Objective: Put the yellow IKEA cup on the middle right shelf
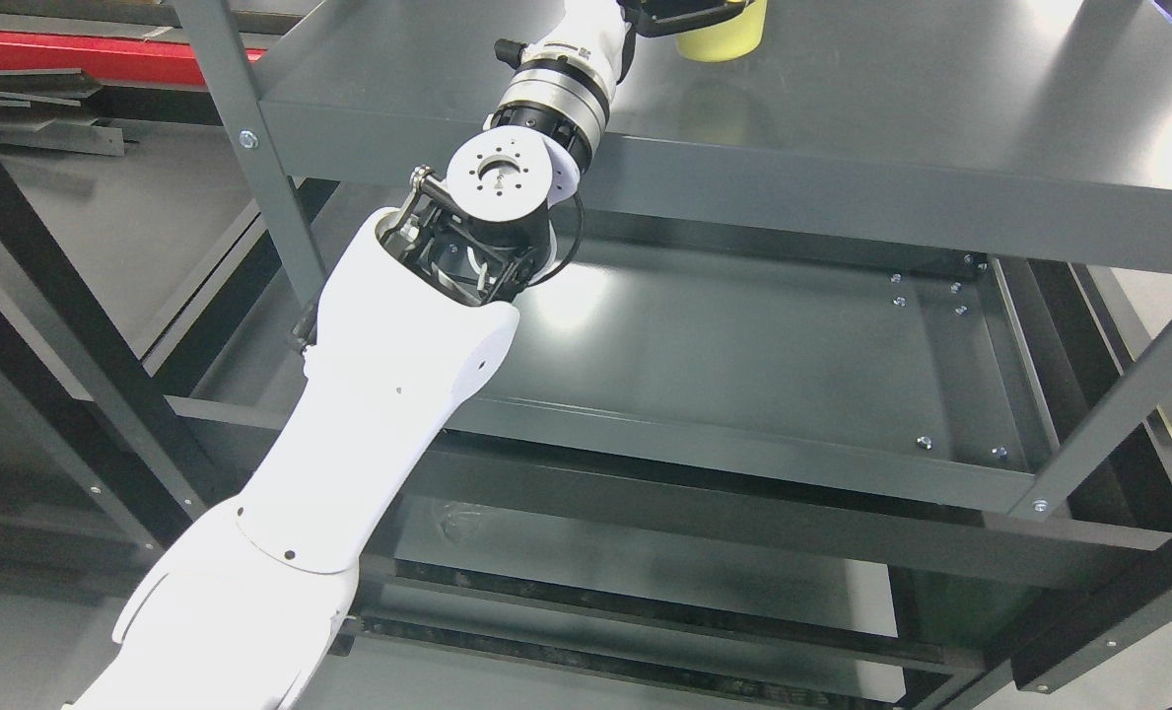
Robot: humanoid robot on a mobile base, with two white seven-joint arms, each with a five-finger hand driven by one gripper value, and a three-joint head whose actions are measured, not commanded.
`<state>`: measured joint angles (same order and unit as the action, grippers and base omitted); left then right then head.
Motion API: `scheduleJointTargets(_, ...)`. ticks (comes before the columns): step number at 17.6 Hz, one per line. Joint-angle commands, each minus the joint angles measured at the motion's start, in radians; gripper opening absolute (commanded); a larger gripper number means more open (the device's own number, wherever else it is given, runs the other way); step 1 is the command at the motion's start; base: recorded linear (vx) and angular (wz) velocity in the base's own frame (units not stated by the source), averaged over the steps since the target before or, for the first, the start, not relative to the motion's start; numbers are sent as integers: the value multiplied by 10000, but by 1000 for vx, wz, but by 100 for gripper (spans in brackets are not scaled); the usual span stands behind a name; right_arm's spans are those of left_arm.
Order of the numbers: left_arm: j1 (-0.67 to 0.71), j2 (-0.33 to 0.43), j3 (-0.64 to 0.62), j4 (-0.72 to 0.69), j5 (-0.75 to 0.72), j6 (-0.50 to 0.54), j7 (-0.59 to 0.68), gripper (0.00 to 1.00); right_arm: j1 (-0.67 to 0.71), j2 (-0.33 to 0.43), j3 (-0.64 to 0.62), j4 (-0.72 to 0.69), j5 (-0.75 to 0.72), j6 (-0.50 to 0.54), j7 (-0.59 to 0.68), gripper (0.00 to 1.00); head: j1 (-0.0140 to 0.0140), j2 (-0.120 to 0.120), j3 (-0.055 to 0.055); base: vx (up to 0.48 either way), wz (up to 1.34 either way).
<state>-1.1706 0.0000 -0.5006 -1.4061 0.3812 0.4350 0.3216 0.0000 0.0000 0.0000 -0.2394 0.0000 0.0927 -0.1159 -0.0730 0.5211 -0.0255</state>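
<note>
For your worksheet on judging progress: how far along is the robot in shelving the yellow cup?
Done: the cup is over the upper shelf, its base seemingly still just above it. In hand: the left hand is at the cup, mostly cut off by the top edge, so its grip cannot be judged. Left: setting the cup down, letting go and pulling the arm back.

Head camera, seemingly close above shelf [842, 128]

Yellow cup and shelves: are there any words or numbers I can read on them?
None can be read.
Yellow cup: only its lower part shows, plain, no print.
Grey metal shelf: bare, no label.
Left arm: white shell, no writing visible.
</note>
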Motion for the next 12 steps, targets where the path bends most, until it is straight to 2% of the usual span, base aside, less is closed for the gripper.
scheduleJointTargets(1,18,175,-271,639,-191,6,-56,79,138,-175,169,1,-245,8,-7,99,0,0,0,0,0)
scheduleJointTargets(7,17,175,-348,272,-192,-70,-148,97,138,-175,169,1,-245,8,-7,99,0,0,0,0,0)
scheduleJointTargets(12,18,175,-348,271,-207,-101,-164,98,138,-175,169,1,-245,8,-7,99,0,0,0,0,0)
